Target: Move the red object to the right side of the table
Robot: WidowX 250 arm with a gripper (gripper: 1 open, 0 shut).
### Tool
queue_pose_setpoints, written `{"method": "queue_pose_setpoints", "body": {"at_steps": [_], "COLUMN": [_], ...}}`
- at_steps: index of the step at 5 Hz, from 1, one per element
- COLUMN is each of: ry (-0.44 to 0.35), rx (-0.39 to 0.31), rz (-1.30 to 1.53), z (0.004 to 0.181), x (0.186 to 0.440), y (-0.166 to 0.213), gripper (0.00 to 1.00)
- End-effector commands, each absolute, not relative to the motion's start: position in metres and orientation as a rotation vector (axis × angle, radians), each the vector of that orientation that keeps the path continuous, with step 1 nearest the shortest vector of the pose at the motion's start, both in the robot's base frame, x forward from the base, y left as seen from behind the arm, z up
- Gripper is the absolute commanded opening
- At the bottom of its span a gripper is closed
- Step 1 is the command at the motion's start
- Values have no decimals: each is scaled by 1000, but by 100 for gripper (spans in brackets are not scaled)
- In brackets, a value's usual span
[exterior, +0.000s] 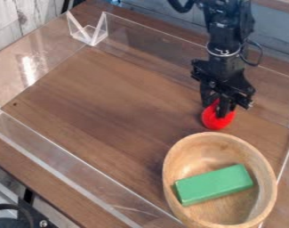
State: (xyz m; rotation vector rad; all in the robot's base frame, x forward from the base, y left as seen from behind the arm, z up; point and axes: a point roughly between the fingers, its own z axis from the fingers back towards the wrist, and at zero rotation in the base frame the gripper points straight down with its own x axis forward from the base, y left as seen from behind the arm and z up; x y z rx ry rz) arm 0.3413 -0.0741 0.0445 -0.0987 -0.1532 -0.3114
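Observation:
The red object, a small strawberry-shaped toy, rests on the dark wood-grain table at the right, just beyond the wooden bowl. My gripper points straight down over it. Its black fingers are drawn close together on the toy's top, and the jaws look closed on it. The toy's upper part is hidden behind the fingers.
A round light wooden bowl with a green rectangular block in it sits at the front right, close below the toy. Low clear acrylic walls edge the table. A clear angled stand is at the back left.

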Motion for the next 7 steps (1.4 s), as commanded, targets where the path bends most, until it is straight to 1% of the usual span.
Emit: {"method": "queue_pose_setpoints", "body": {"at_steps": [1,2,4,6,7], "ry": [-207,-208,-210,-220,-244], "rx": [-99,-90,-73,-43,-31], "rz": [-334,-329,-387,-228,-125], "z": [58,60,71,93,111], "x": [349,349,351,349,346], "y": [-85,-93,-91,-85,-65], "gripper": [100,100,100,100,100]}}
